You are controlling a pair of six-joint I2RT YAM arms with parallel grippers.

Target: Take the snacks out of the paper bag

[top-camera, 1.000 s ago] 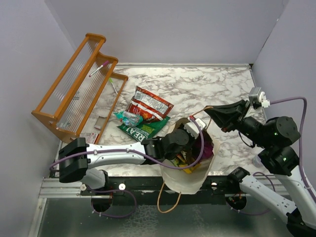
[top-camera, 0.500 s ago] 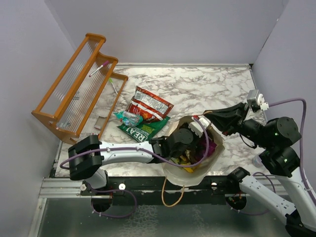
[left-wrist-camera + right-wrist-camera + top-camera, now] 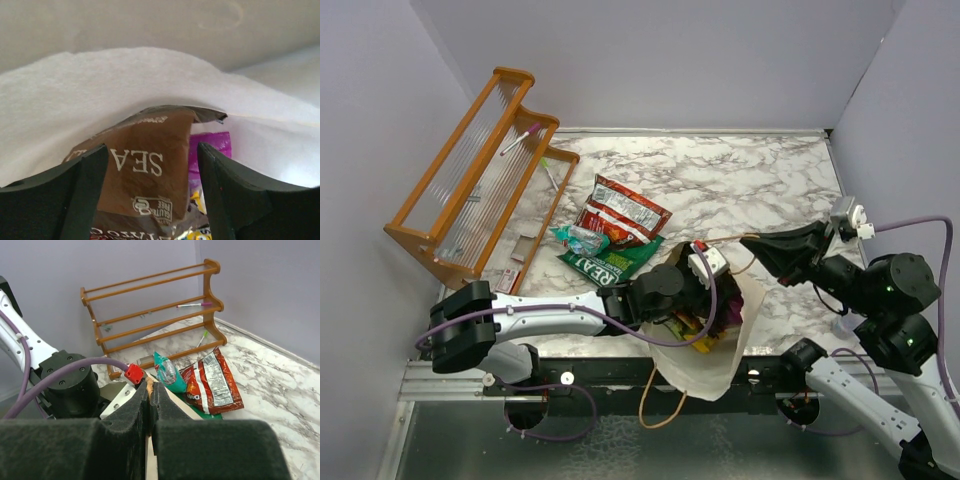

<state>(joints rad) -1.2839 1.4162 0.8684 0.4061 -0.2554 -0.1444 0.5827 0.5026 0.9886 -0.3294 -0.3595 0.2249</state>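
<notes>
The beige paper bag [image 3: 715, 365] stands at the table's near edge with its mouth open. My left gripper [image 3: 708, 312] reaches down into it. In the left wrist view its jaws [image 3: 152, 146] stand open, with a brown packet [image 3: 145, 165] lettered "SEA" behind the gap, untouched. A magenta packet [image 3: 210, 150] and a yellow one [image 3: 200, 232] lie beside it against the bag's white inner wall [image 3: 125, 80]. My right gripper [image 3: 752, 241] [image 3: 151, 385] is shut on the bag's brown cord handle [image 3: 149, 384]. A red packet [image 3: 625, 215], a teal one [image 3: 582, 238] and a green one [image 3: 610, 262] lie on the table.
An orange wooden rack [image 3: 470, 180] [image 3: 150, 305] with pens on it stands at the back left. The marble table [image 3: 740, 180] stretches behind the bag. Purple walls close in on the left, the right and the back.
The left gripper's jaws have opened inside the bag. The right gripper has shifted slightly right and nearer with the cord handle still pinched.
</notes>
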